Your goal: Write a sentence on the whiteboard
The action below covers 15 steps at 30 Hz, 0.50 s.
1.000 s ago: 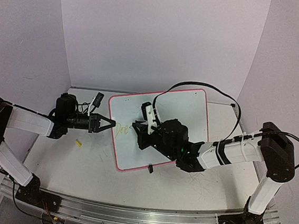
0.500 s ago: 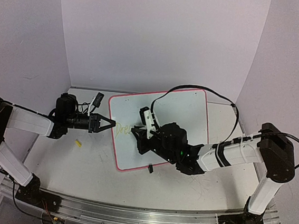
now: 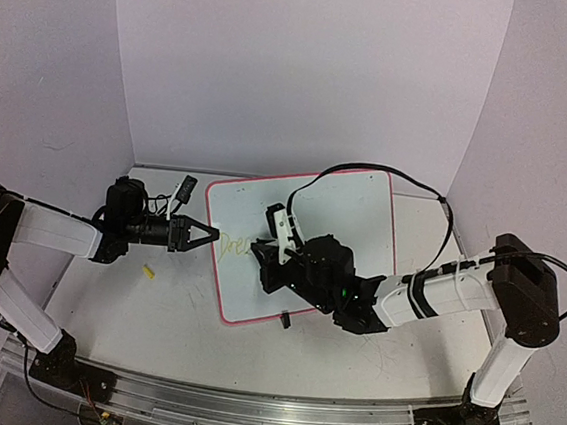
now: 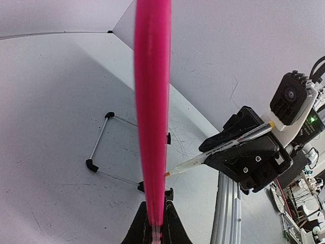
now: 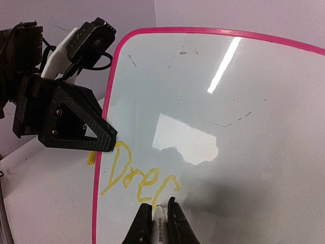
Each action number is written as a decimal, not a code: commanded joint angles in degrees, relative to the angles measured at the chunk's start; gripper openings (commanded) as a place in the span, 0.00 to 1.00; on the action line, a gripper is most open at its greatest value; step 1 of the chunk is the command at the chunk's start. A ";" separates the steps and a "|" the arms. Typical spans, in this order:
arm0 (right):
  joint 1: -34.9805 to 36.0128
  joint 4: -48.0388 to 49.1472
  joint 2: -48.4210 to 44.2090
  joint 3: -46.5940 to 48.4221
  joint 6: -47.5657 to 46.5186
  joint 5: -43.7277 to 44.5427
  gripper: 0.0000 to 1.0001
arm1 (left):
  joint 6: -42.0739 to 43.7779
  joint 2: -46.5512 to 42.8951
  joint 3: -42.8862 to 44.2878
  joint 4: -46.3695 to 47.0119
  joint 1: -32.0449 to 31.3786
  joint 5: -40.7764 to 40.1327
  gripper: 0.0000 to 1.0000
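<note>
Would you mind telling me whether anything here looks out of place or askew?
The whiteboard sits skewed on the table, its pink rim pinched by the left gripper. A small yellow piece, perhaps a cap, lies loose left of it. The right gripper holds the marker normally.

Soft, even light from overhead fills the top view, bright and with only faint shadows on the table (image 3: 153, 311). In the right wrist view the glossy whiteboard (image 5: 264, 152) carries glare, a bright streak near its top and a pale square patch lower down, while the marker (image 5: 160, 221) at the bottom edge is blurred. In the left wrist view the rim (image 4: 152, 101) sits so close that it smears into an unfocused pink band, and lines bend slightly toward the edges.
</note>
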 commanded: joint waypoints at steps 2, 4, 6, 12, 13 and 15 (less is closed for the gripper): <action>-1.27 0.80 0.23 2.68 -1.05 5.22 0.00 | 3.12 0.31 1.59 0.05 -0.81 0.40 0.00; -1.44 0.84 0.23 2.84 -1.06 5.53 0.00 | 3.13 0.36 1.61 0.03 -0.81 0.46 0.00; -1.61 0.87 0.23 2.97 -1.06 5.84 0.00 | 3.20 0.40 1.61 0.07 -0.80 0.48 0.00; -1.78 0.89 0.19 3.55 -1.56 5.68 0.00 | 3.21 0.59 1.65 0.08 -0.80 0.44 0.00; -1.79 0.88 0.22 3.56 -1.67 5.58 0.00 | 3.21 0.55 1.68 0.08 -0.80 0.42 0.00; -1.79 0.87 0.20 3.51 -1.76 5.38 0.00 | 3.21 0.58 1.69 0.06 -0.78 0.46 0.00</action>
